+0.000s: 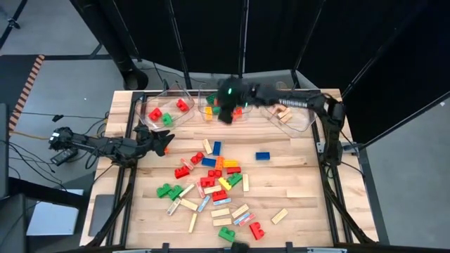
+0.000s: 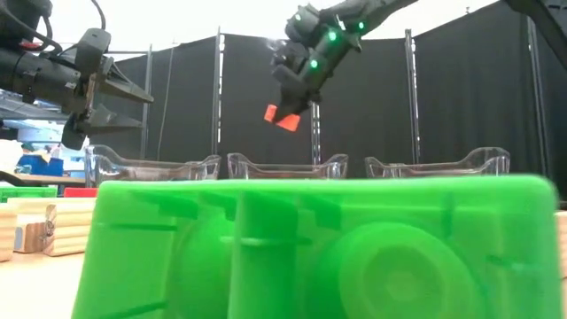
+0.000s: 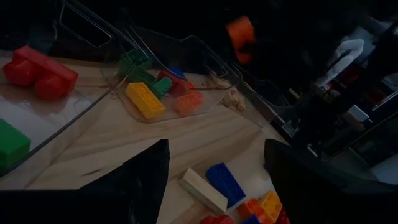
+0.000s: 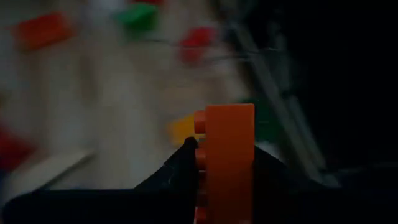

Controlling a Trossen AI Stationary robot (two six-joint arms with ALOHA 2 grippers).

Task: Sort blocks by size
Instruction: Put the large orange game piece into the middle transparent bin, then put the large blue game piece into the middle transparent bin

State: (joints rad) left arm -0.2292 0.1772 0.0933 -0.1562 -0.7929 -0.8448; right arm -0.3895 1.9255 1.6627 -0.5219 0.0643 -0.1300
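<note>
The blocks lie scattered in a pile [image 1: 211, 179] in the middle of the table: studded bricks in several colours and tan wooden bars. My right gripper [image 1: 226, 114] hangs over the middle clear bin [image 1: 219, 111] at the far edge, shut on an orange brick [image 2: 282, 116]. My left gripper [image 1: 167, 143] waits open at the table's left side, level, with nothing between its fingers [image 3: 146, 174]. The middle bin holds yellow, green, red and orange bricks [image 3: 155, 93]. The left bin holds red bricks [image 3: 38, 71] and a green one. My right gripper pinches the orange brick [image 4: 227, 155] between its two fingers, which lie on its broad sides. The fingers slant down from the table's right. The brick is held aslant, its studs to one side, lifted clear above the middle bin.
Three clear bins stand in a row along the far edge: left [image 2: 155, 165], middle [image 2: 285, 165] and right [image 2: 434, 163], the right one with tan pieces. A big green block [image 2: 319, 248] lies right before the low camera. A blue brick [image 1: 262, 156] lies apart, right of the pile.
</note>
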